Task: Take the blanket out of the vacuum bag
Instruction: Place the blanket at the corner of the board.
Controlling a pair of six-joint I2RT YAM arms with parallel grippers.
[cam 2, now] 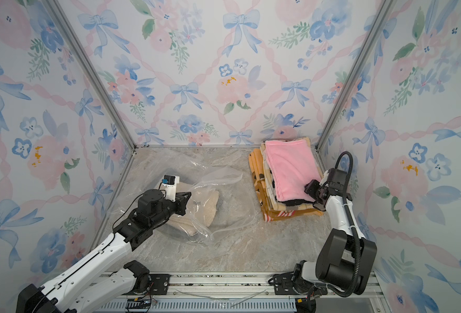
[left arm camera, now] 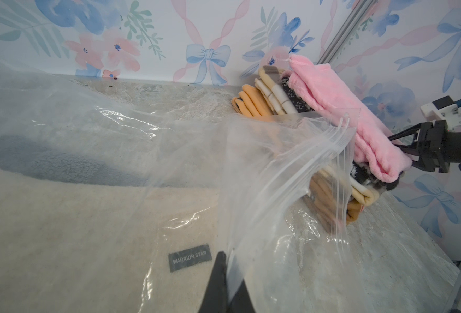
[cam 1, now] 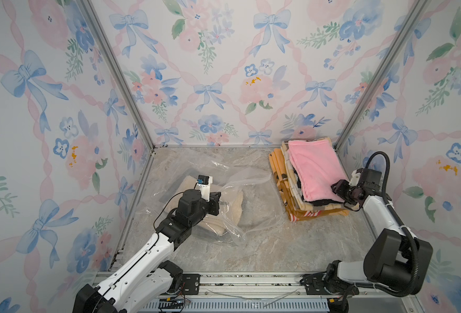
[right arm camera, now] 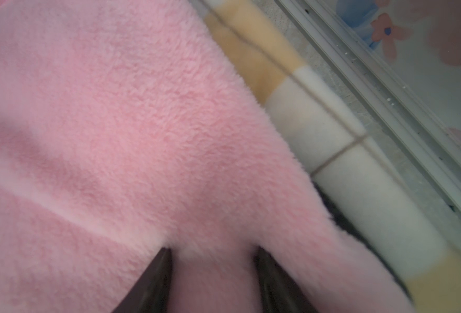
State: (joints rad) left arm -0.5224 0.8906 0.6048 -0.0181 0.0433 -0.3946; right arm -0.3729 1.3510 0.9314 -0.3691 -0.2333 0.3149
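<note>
Left gripper [left arm camera: 226,260] — tight on vacuum bag [left arm camera: 278,162]

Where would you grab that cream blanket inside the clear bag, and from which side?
Probably the thick rounded edge of the cream blanket that faces the zip-seal mouth of the vacuum bag, reached from the robot's right. That mouth gapes toward that side, and the left gripper has its jaws pinching the upper film up, so the way in looks open.
</note>
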